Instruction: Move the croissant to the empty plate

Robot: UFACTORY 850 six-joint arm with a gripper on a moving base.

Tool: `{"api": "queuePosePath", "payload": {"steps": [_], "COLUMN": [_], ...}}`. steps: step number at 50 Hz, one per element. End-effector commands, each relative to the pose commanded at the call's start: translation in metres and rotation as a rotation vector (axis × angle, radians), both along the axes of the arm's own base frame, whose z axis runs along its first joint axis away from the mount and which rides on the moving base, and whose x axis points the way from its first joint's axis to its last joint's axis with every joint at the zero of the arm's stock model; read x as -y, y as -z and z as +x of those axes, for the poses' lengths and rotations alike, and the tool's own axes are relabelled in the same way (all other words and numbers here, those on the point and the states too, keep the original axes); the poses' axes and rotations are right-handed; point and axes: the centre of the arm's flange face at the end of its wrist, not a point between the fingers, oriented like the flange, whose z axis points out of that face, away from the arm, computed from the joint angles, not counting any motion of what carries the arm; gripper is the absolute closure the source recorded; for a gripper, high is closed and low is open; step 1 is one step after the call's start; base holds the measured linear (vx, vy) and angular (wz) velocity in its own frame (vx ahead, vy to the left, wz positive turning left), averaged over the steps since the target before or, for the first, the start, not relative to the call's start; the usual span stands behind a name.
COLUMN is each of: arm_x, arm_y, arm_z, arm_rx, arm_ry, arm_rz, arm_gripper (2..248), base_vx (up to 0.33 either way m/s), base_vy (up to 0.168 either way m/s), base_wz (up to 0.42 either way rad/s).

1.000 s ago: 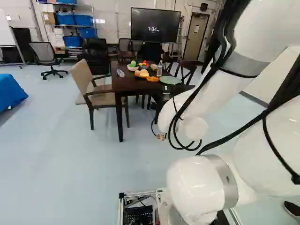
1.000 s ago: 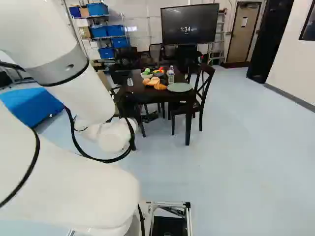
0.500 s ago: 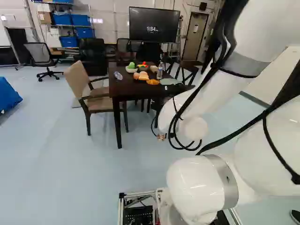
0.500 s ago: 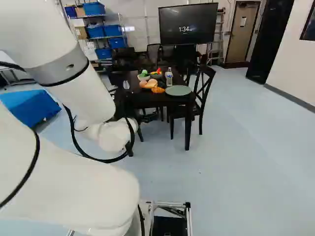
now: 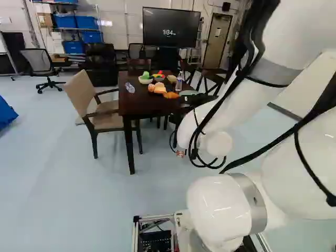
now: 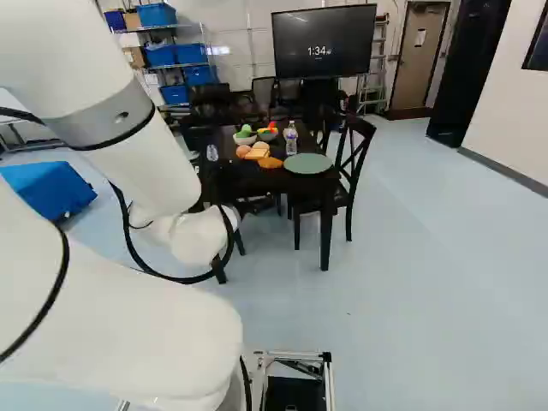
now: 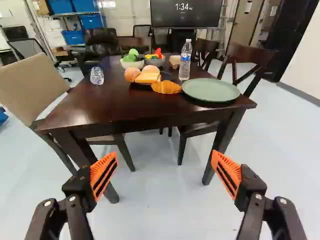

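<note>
In the wrist view my gripper [image 7: 164, 172] stands open, its orange pads wide apart with nothing between them, short of the dark table's near edge. The golden croissant [image 7: 166, 87] lies on the tabletop, ahead of the fingers and close beside the green plate [image 7: 211, 90], which is bare. In the right base view the croissant [image 6: 271, 163] shows just left of the plate [image 6: 308, 163]. The left base view also shows the croissant [image 5: 171, 95], with the plate partly behind the arm. Neither base view clearly shows the fingers.
Round buns and a sandwich [image 7: 148, 76] sit behind the croissant. Two bowls [image 7: 132, 62] of food, an upright bottle [image 7: 185, 61] and a clear cup [image 7: 97, 75] share the table [image 7: 115, 106]. A beige chair [image 7: 31, 85] and a dark chair [image 7: 250, 62] flank it.
The base has moved closer to the table, and the scene has shifted leftward in both base views. The arm holds the same pose over its lowest joint.
</note>
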Motion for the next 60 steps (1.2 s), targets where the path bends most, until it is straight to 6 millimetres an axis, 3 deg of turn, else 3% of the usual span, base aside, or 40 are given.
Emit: {"api": "queuePosePath", "payload": {"steps": [60], "arm_x": [0.0], "arm_y": [0.0], "arm_z": [0.0], "arm_rx": [0.0], "arm_ry": [0.0], "arm_rz": [0.0], "arm_gripper": [3], "base_vx": [0.164], "base_vy": [0.005], "base_wz": [-0.031]}}
